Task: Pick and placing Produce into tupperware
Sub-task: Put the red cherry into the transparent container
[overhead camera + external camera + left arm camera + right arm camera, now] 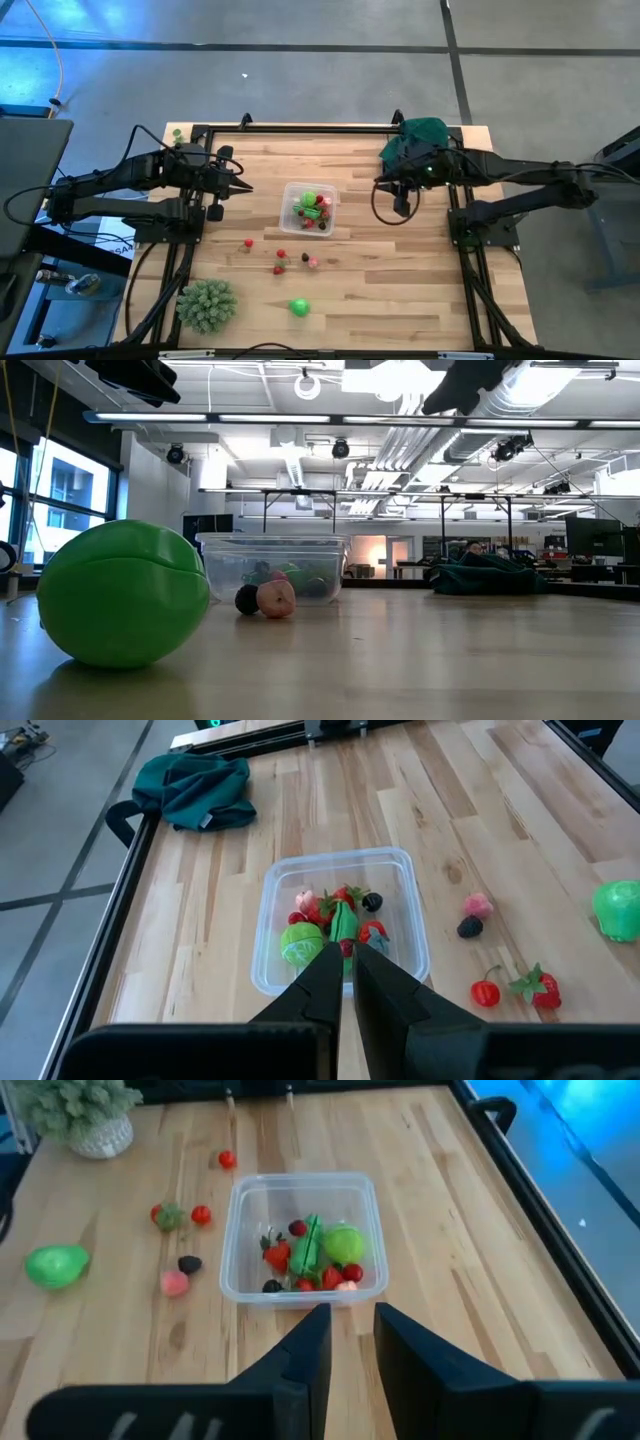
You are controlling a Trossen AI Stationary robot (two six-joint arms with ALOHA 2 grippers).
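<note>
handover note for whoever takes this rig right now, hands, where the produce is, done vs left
Left hand: shut, empty, raised left of the tupperware.
Right hand: empty, fingers slightly apart, raised right of the tupperware, beside the green cloth.
Done: several pieces are in the tupperware, red, green and dark ones.
Left: loose produce on the table nearer the front edge: a red piece, a cluster of red, dark and pink pieces, and a larger green piece. The potted green plant sits at the front left.
</note>
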